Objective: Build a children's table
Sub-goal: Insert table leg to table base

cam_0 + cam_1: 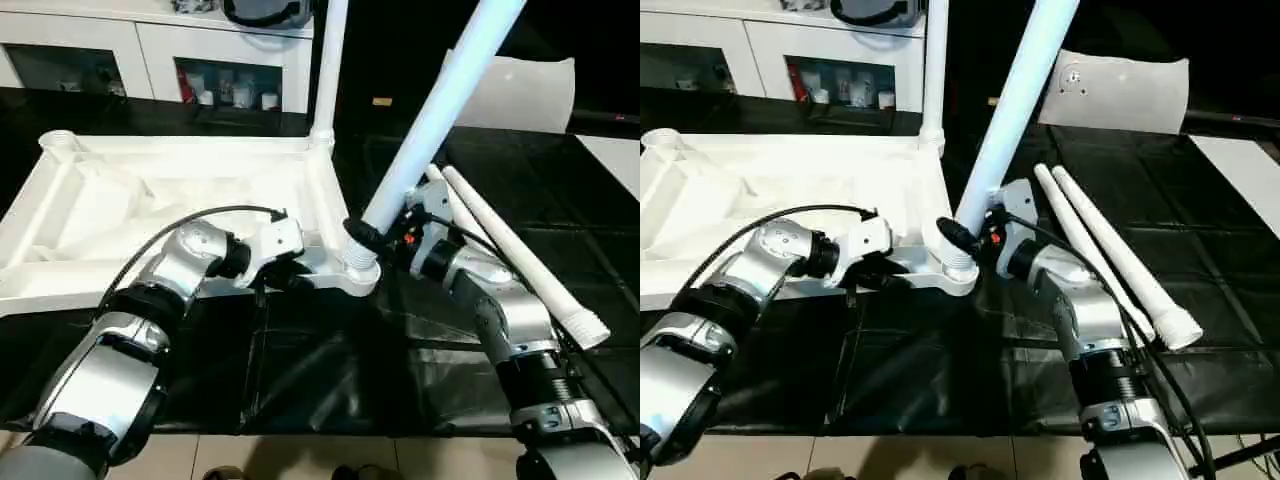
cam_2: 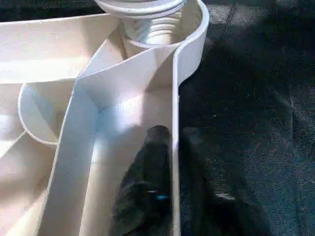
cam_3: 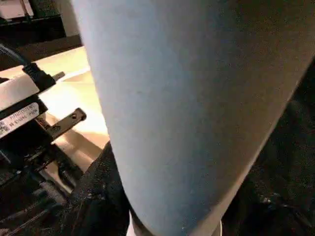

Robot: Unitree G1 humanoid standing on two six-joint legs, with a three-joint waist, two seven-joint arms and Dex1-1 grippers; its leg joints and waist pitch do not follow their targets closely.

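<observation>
The white tabletop (image 1: 60, 200) lies upside down on the black mat, ribbed underside up. One white leg (image 1: 330, 60) stands upright in its far right corner socket. A second leg (image 1: 440, 110) leans to the right, its threaded end at the near right corner socket (image 1: 358, 265). My right gripper (image 1: 375, 232) is shut on this leg just above the socket, and in the right wrist view the leg (image 3: 187, 108) sits against a black finger (image 3: 96, 196). My left gripper (image 2: 174, 135) pinches the tabletop's near rim (image 2: 174, 88), one finger (image 2: 147, 182) inside the wall and one outside. Two loose legs (image 1: 520, 260) lie on my right.
A white cabinet (image 1: 150, 50) with dark compartments stands behind the tabletop. A white pillow-like slab (image 1: 520, 90) leans at the back right. The black mat (image 1: 330, 370) stops short of the near edge, where pale floor tiles show. A pale surface (image 1: 615, 160) shows at the right edge.
</observation>
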